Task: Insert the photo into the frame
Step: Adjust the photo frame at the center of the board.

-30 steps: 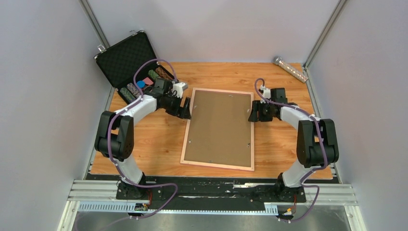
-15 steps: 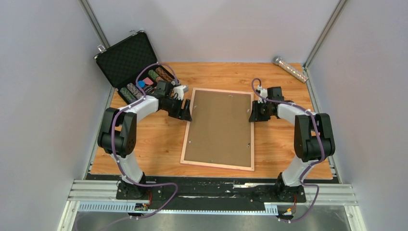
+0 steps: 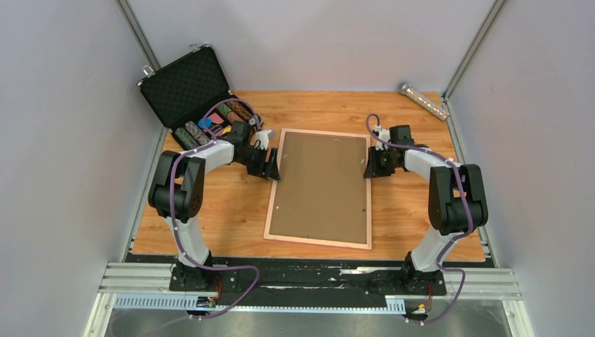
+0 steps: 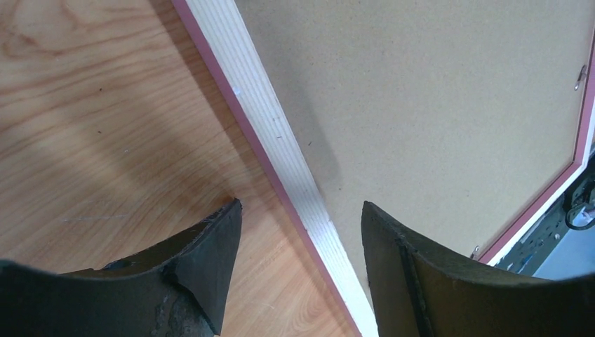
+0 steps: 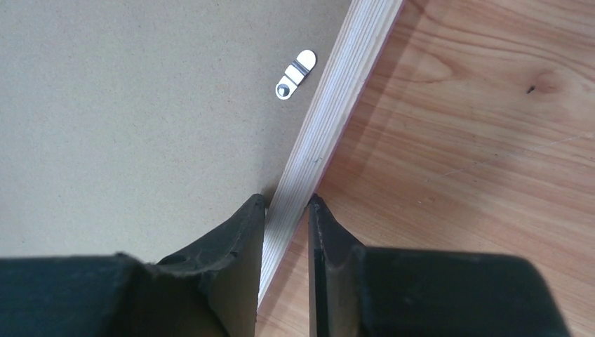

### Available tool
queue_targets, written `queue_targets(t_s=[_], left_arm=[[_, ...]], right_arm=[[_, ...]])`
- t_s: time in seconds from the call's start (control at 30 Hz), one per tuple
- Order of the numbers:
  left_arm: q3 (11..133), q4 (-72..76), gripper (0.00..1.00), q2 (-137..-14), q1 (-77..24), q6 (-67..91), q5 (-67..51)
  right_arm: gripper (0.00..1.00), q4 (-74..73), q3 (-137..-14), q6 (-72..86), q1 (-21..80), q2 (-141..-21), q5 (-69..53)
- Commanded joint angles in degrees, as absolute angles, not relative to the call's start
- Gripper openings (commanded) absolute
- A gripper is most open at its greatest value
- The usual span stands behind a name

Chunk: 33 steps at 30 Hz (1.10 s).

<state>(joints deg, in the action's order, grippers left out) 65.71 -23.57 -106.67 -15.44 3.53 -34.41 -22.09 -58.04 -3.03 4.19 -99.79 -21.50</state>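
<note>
The frame (image 3: 269, 210) lies face down mid-table, its light wood back up and a plain brown backing board (image 3: 321, 186) filling it. The photo is hidden. My left gripper (image 3: 271, 168) stands open astride the left rail (image 4: 273, 133): one finger is over the table and the other over the board, with gaps on both sides (image 4: 300, 205). My right gripper (image 3: 366, 168) is shut on the right rail (image 5: 337, 105), one finger on each side of it (image 5: 288, 198).
An open black foam-lined case (image 3: 189, 88) with coloured chips stands at the back left, just behind the left arm. A shiny tube (image 3: 424, 101) lies at the back right corner. A small metal turn clip (image 5: 295, 74) sits on the board by the right rail.
The right jaws have closed onto the right rail. The left jaws have narrowed a little, and that arm's elbow has swung in closer to the left rail.
</note>
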Motion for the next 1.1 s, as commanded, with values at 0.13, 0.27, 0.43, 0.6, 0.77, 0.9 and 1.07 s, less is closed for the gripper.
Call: queue_targets(t_s=[0.13,0.27,0.43,0.6,0.77,0.9,1.07], left_arm=[[65.17,-22.67,0.7,-107.3,-15.2,3.87,-36.88],[64.98,-22.44,0.69,-106.94,-15.21,4.08,-37.3],[64.84,-22.35,0.69,-106.64,-15.44,4.08,-36.97],[64.69,-22.5,0.7,-106.02,-16.03,4.04,-35.94],[64.69,-22.62,0.71,-105.04,-17.38,3.77,-34.71],[64.77,-22.84,0.72,-104.63,-17.73,3.86,-34.09],[64.97,-23.1,0.75,-103.96,-17.84,3.78,-32.18]], right_arm=[[0.08,-26.1,-60.25,-8.66,3.32,-99.94,-21.34],[0.07,-26.49,-59.13,-9.64,3.28,-99.52,-22.51],[0.07,-27.51,-58.93,-12.18,3.23,-99.12,-21.6],[0.06,-28.41,-58.45,-15.52,3.19,-98.34,-21.19],[0.06,-29.8,-58.37,-18.94,3.1,-97.61,-21.71],[0.09,-30.56,-58.4,-19.88,2.59,-97.49,-23.01],[0.19,-30.79,-57.84,-19.74,2.09,-96.87,-24.0]])
